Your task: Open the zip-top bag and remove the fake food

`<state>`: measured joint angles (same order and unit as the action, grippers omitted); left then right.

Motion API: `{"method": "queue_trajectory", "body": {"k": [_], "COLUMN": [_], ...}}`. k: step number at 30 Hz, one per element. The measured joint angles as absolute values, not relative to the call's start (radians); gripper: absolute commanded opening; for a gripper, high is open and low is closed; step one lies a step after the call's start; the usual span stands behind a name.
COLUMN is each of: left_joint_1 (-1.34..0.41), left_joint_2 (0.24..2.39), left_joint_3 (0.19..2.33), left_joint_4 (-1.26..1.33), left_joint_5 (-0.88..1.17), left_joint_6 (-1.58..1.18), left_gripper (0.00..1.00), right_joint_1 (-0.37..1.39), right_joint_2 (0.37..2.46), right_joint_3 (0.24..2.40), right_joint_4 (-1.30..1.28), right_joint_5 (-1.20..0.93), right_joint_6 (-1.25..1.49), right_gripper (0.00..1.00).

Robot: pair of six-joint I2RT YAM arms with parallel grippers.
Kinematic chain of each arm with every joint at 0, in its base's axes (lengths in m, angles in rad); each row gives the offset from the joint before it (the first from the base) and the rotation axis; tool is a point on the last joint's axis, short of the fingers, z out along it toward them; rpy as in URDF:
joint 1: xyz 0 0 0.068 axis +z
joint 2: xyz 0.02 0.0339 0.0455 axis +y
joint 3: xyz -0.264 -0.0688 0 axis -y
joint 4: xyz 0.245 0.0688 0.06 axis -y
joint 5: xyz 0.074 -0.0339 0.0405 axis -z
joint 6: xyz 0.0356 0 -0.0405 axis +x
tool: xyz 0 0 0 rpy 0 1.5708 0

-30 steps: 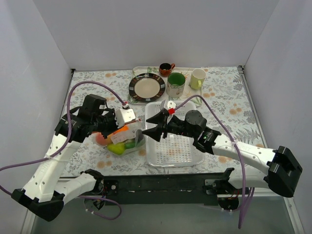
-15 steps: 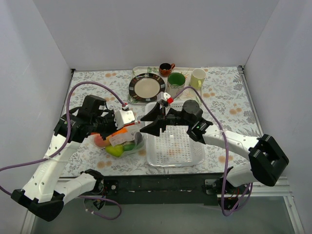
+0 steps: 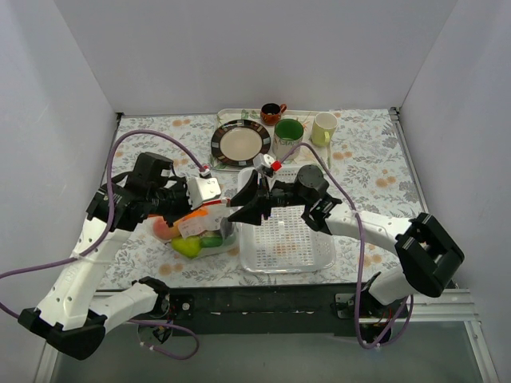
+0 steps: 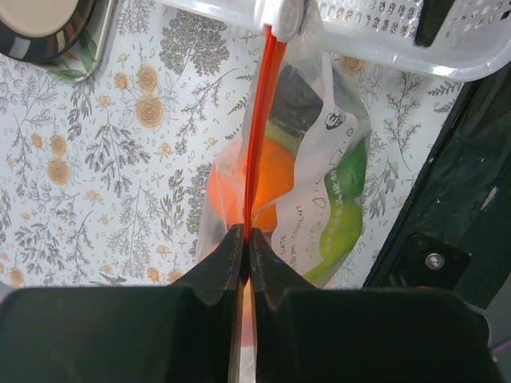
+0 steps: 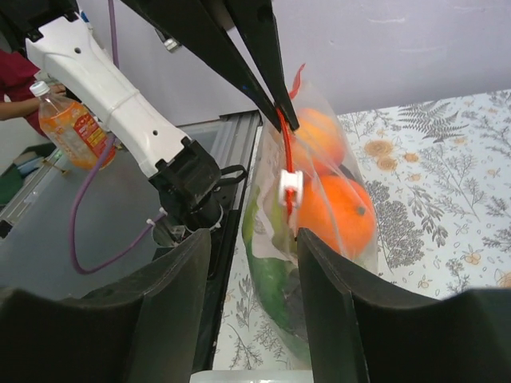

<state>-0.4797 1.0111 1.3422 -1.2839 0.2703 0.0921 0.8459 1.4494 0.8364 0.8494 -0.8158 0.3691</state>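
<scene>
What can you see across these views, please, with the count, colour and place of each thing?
bag: one, clear, left of the basket, held up by its strip
strip: one, orange-red, along the bag's top edge
slider: one, white, on the strip
fruit: several, orange, green and dark, inside the bag
basket: one, white, near middle of the table
tray: one, pale, at the rear
plate: one, cream with dark rim, on the tray
mugs: three on the tray, dark red, green, pale yellow
bottle: one, orange drink, off the table
table: one, floral
left jaws: black, shut on the strip
right jaws: black, open, either side of the slider
</scene>
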Motion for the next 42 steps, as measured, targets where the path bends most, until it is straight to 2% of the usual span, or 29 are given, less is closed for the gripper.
{"method": "queue_trajectory", "body": {"k": [8, 19, 24, 33, 38, 39, 41, 42], "left_joint_1": [-0.48, -0.48, -0.48, -0.48, -0.48, -0.48, -0.48, -0.48], "left_joint_2": [1.023, 1.017, 1.018, 1.018, 1.018, 1.019, 1.019, 1.018], "left_joint_3": [1.381, 1.374, 1.372, 1.372, 1.372, 1.372, 1.372, 1.372], "left_joint_4": [-1.293, -1.304, -1.305, -1.308, -1.309, -1.309, -1.308, -1.297], "left_joint_5": [0.285, 0.298, 0.302, 0.327, 0.35, 0.352, 0.352, 0.351], "left_joint_6": [0.079, 0.07, 0.065, 0.051, 0.042, 0.04, 0.032, 0.028], "left_gripper": [0.0, 0.0, 0.0, 0.0, 0.02, 0.17, 0.98, 0.98], "right_joint_1": [0.842, 0.82, 0.819, 0.819, 0.819, 0.819, 0.819, 0.819], "right_joint_2": [1.54, 1.518, 1.518, 1.556, 1.577, 1.577, 1.577, 1.577], "right_joint_3": [0.837, 0.837, 0.837, 0.868, 0.904, 0.907, 0.908, 0.908], "right_joint_4": [0.91, 0.948, 0.957, 0.98, 0.984, 0.985, 0.982, 0.978], "right_joint_5": [-0.818, -0.807, -0.809, -0.834, -0.852, -0.858, -0.866, -0.868], "right_joint_6": [0.432, 0.453, 0.469, 0.509, 0.527, 0.526, 0.524, 0.523], "right_gripper": [0.5, 0.53, 0.5, 0.38, 0.2, 0.15, 0.13, 0.13]}}
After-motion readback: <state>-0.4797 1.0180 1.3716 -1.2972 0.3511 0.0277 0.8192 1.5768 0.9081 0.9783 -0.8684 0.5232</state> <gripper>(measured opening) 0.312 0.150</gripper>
